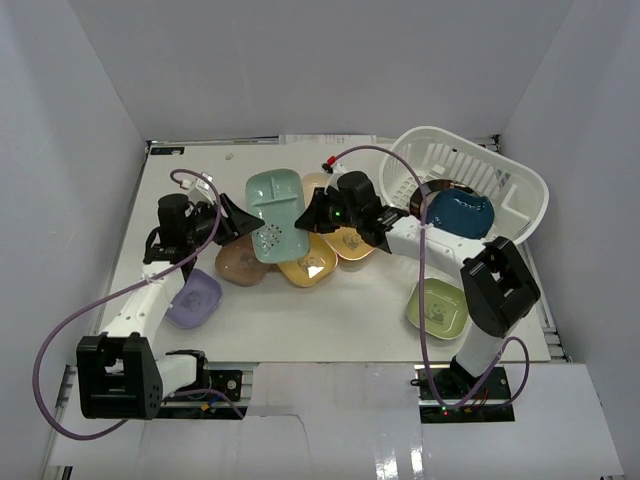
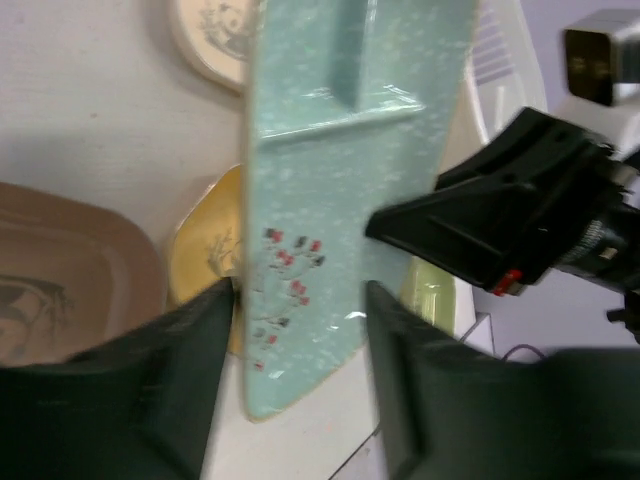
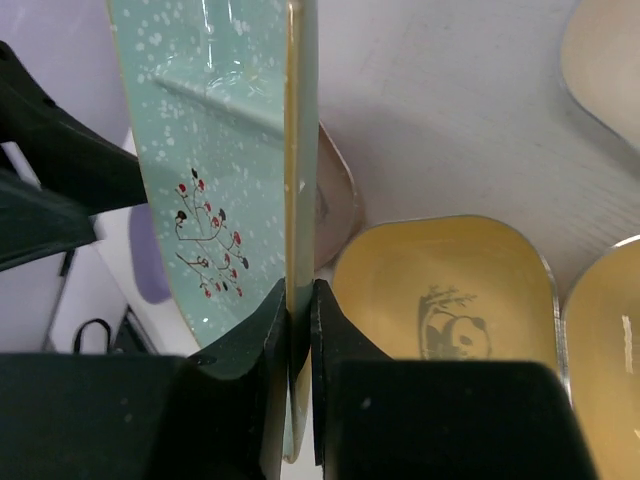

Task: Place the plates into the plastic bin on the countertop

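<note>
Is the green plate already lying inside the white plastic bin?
No, the green plate lies flat on the countertop, outside the bin and on its near side.

Two yellow plates (image 1: pixel 310 266) (image 1: pixel 352 244), one each of teal tray (image 1: pixel 275 205), brown (image 1: pixel 238 265), lavender (image 1: pixel 195 298), beige (image 1: pixel 316 181), green (image 1: pixel 438 308), dark blue (image 1: pixel 462 212) and round dark-rimmed (image 1: pixel 430 191), nine in all; one bin (image 1: pixel 508 185); two arms (image 1: pixel 150 300) (image 1: pixel 445 238).
</note>
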Controlling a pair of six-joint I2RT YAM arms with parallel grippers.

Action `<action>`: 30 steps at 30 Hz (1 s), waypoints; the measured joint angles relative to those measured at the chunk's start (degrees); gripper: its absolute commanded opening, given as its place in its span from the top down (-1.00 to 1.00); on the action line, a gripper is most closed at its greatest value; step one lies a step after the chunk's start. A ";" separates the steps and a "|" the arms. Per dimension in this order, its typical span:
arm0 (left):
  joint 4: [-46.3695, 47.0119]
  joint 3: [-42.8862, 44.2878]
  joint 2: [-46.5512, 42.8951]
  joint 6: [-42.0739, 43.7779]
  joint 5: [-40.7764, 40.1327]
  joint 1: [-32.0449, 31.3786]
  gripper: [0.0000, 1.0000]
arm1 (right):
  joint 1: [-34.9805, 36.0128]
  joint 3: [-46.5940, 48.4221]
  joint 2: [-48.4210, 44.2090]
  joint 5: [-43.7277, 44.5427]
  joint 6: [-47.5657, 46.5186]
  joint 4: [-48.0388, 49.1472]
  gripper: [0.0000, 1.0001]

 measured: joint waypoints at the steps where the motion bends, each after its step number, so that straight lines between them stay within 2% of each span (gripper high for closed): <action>1: 0.04 0.07 -0.76 0.15 0.22 -0.09 -0.50 | -0.20 0.00 -0.37 0.57 0.07 -0.72 0.85; 5: -1.70 0.83 -5.03 2.25 1.27 -0.20 -0.66 | -2.78 -0.52 -2.95 0.87 -1.27 -5.16 0.85; 8: -3.10 1.38 -8.39 4.15 1.09 -0.57 -0.70 | -9.05 -2.73 -8.35 0.50 -2.05 -8.46 0.85; 13: -6.27 1.36 -10.62 7.50 0.57 -4.74 -0.81 | -31.10 -6.58 -20.35 -0.57 -4.09 -11.37 0.85; 16: -7.69 0.81 -10.71 9.27 0.61 -8.83 -0.88 | -44.11 -8.70 -24.20 0.85 -5.01 -10.67 0.85; 18: -8.63 0.20 -10.71 10.34 0.59 -10.99 -0.89 | -49.68 -10.58 -25.11 2.73 -5.20 -10.69 0.85; 21: -10.25 -0.81 -10.73 11.82 0.13 -13.75 -0.90 | -52.89 -12.35 -23.47 2.78 -5.68 -12.55 0.85; 26: -12.55 -1.14 -10.69 13.29 -1.49 -16.11 -0.90 | -53.16 -12.44 -17.35 0.24 -6.19 -15.28 0.82; 28: -13.18 -1.14 -10.56 13.57 -2.40 -16.33 -0.90 | -53.00 -13.09 -16.11 -0.37 -6.23 -15.23 0.74; 30: -14.03 -1.14 -9.86 13.75 -3.52 -16.50 -0.89 | -52.92 -13.94 -15.67 -0.57 -6.25 -15.34 0.57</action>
